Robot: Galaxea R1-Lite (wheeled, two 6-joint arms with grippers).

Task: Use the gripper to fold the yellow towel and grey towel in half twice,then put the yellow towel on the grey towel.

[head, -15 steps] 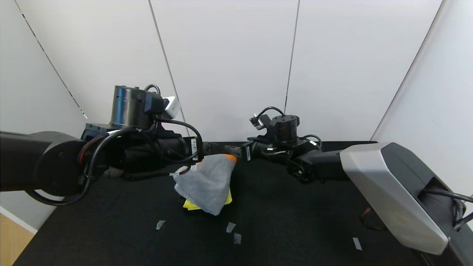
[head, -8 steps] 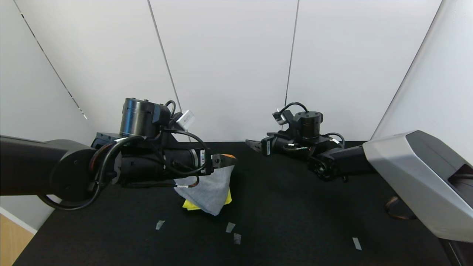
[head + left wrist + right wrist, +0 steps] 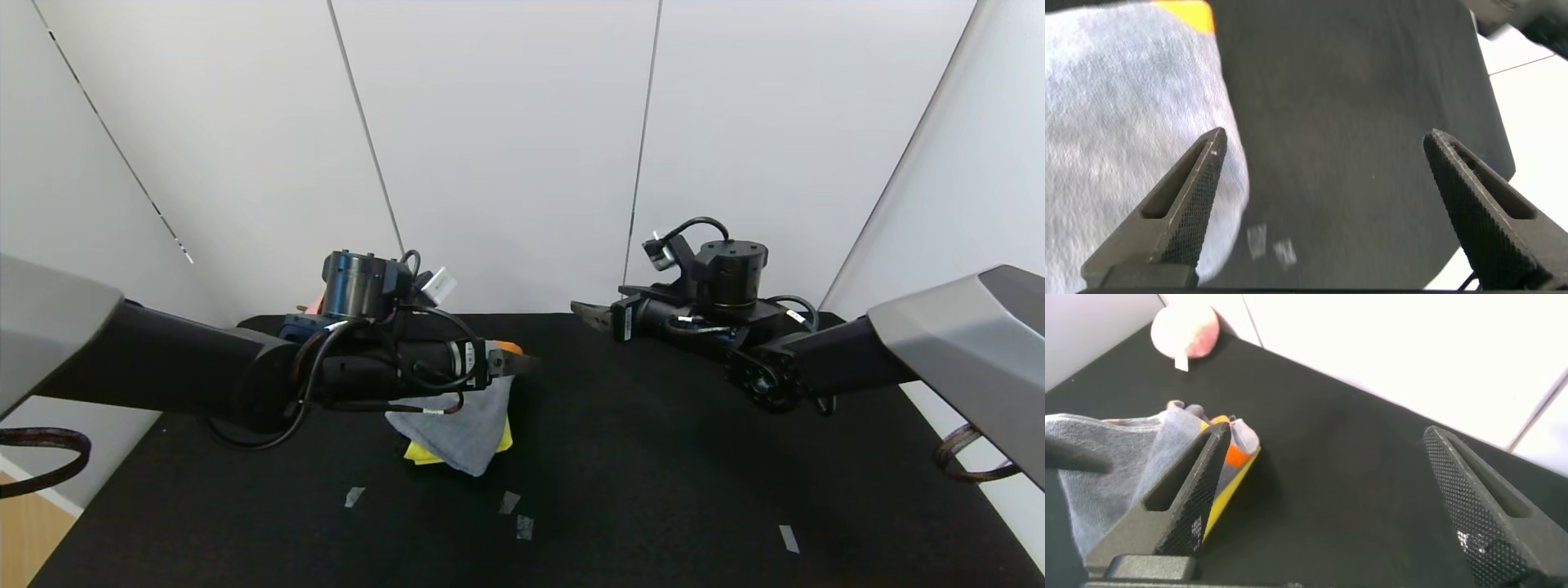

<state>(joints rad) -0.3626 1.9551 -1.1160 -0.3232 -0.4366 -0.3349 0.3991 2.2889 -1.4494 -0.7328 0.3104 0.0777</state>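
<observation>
1. One grey towel, folded to a compact wedge, lies mid-surface on top of one yellow towel. Only yellow slivers show at its edges. That is the reverse of the stacking the task asks for.
2. Left gripper: jaws spread wide, holding nothing. It hovers at the grey towel's far, orange-banded corner, with the cloth just beside one finger and below it.
3. Right gripper: jaws also wide, empty, well apart from the pile toward the robot's right. In its wrist view the towels lie off past one finger.
4. The left arm is much the nearer, and the pile lies below and toward the robot from its jaws. The wedge's long axis runs from the orange corner toward the robot.
5. Other items: one pink ball at the far edge and four tape scraps on the near surface.
</observation>
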